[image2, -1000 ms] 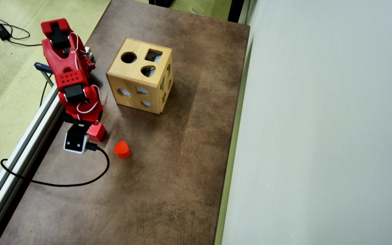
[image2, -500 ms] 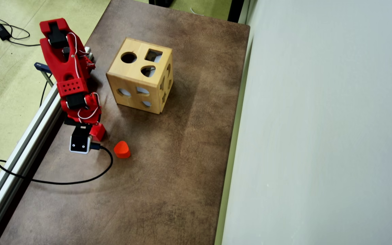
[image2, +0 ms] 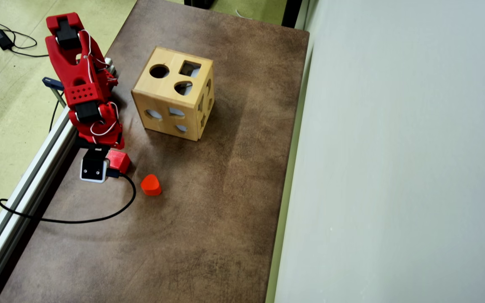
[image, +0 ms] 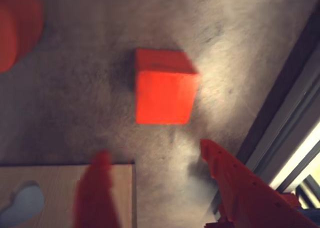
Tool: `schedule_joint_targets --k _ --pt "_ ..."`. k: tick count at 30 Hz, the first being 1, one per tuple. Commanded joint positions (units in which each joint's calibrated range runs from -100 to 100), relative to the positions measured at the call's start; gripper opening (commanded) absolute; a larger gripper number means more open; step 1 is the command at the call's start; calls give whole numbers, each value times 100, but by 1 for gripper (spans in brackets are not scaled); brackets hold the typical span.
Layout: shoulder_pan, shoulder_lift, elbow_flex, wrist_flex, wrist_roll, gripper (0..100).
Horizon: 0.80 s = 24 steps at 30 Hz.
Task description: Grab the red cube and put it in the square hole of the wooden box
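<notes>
The red cube (image: 162, 91) lies on the brown table, just beyond my gripper (image: 154, 148). Both red fingers reach up from the bottom edge, wide apart with only table between them, so the gripper is open; the cube sits past the tips, untouched. In the overhead view the red cube (image2: 118, 160) peeks out beside the wrist camera (image2: 94, 169), and the arm (image2: 89, 101) hides the fingers. The wooden box (image2: 175, 99) stands upright to the right of the arm, its square hole (image2: 190, 68) on the top face. A corner of the box (image: 55, 193) shows behind my left finger.
An orange-red heart-like block (image2: 150, 185) lies right of the cube, also at the top left of the wrist view (image: 17, 28). A round hole (image2: 159, 71) and a teardrop hole (image2: 183, 88) share the box top. A metal rail (image2: 32, 176) edges the table's left side; a black cable (image2: 78, 219) loops nearby.
The arm has drawn back toward its base, up the overhead picture, and the wrist camera moved with it. The red cube shows more fully now. Box and heart block are unmoved.
</notes>
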Motion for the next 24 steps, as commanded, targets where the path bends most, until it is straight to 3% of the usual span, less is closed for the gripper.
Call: schedule_joint_targets --k 1,9,24 --pt "123 -265 -63 -88 29 36" --pt "146 -172 62 -972 34 36" --pt "175 1042 80 -948 24 36"
